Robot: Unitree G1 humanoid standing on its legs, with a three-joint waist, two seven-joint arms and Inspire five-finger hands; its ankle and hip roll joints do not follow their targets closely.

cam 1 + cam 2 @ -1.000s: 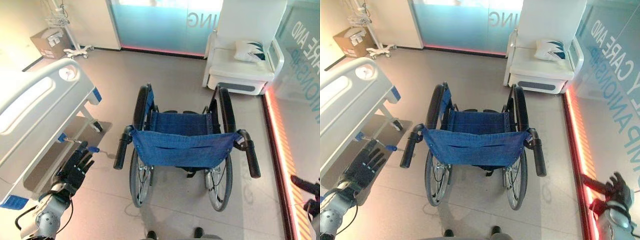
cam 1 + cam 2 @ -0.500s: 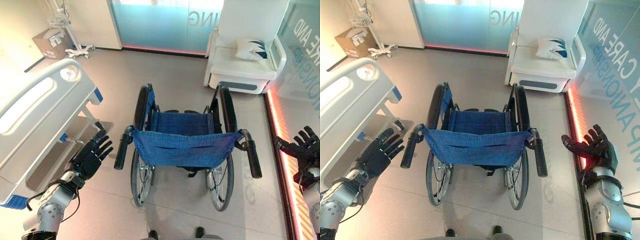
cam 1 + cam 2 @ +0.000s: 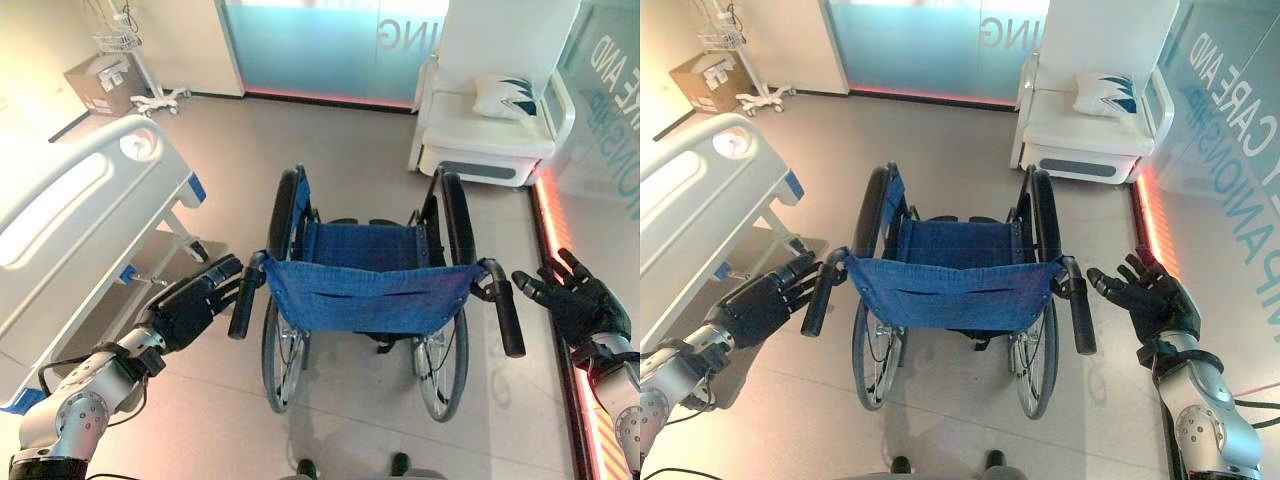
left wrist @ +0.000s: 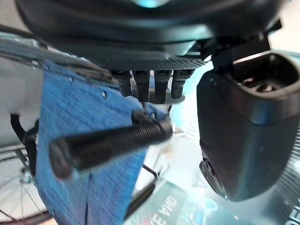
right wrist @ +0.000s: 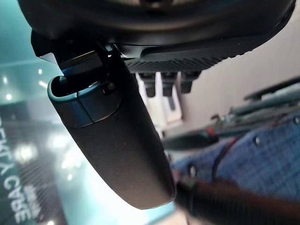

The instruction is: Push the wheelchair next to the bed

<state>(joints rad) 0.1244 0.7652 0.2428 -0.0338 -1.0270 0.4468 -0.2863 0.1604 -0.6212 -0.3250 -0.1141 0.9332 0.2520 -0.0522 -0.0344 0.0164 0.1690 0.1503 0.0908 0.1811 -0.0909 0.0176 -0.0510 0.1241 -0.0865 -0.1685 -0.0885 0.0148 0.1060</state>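
A wheelchair (image 3: 370, 290) with a blue fabric seat and back stands in the middle of the floor, its back toward me. The white hospital bed (image 3: 70, 230) lies to its left. My left hand (image 3: 192, 305) is open, fingers straight, just left of the left push handle (image 3: 243, 298) and close to it. In the left wrist view that handle (image 4: 108, 143) lies just past the fingers (image 4: 149, 86). My right hand (image 3: 1152, 302) is open with spread fingers, a little right of the right push handle (image 3: 1081, 308). The right wrist view has that handle (image 5: 234, 199) past the thumb (image 5: 112, 140).
A white armchair (image 3: 490, 125) with a cushion stands at the back right. A glass wall with a glowing red floor strip (image 3: 560, 300) runs along the right. A cardboard box (image 3: 98, 85) and a wheeled stand (image 3: 150, 95) sit at the back left.
Both hands have closed in on the push handles: the left hand moved right and up to the left handle, the right hand moved left toward the right handle. The wheelchair has not moved.
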